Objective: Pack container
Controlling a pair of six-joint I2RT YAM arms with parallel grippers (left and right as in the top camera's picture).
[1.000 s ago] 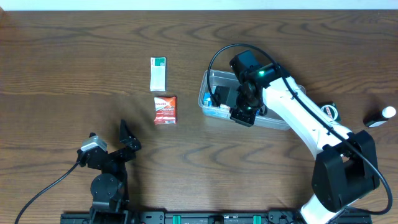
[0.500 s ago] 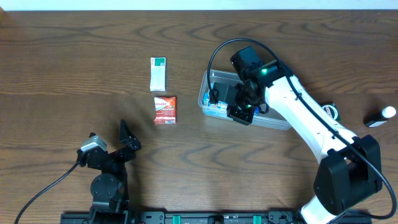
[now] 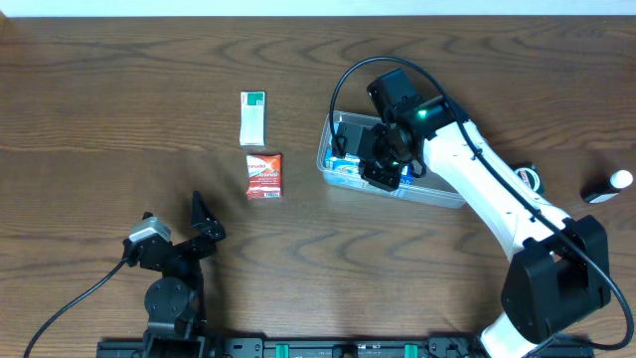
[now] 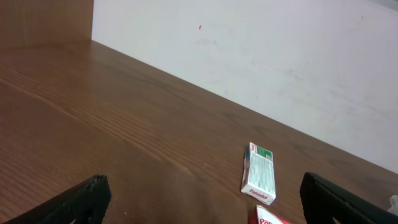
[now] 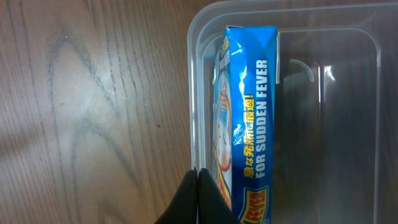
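Overhead, container (image 3: 444,195): on the surface, right of centre; my right gripper (image 3: 385,171) hangs over its left end.
Overhead, blue packet (image 3: 341,171): inside the container, along the front wall.
Overhead, stock waiting: green-white box (image 3: 253,117) and red box (image 3: 264,175), near each other, well apart from the container on its left.
Left wrist, left gripper (image 4: 202,182): fingers spread wide, empty, facing both boxes.
Right wrist, right gripper: tips pressed together, nothing seen between them, at the packet's near end.
Right wrist, blue packet: on edge along the wall; remaining floor bare.
Step, as I judge: seating the packet flush.
Method: nudge gently toward the wall so the light container does not slide; keep the packet upright, saving room for the boxes.
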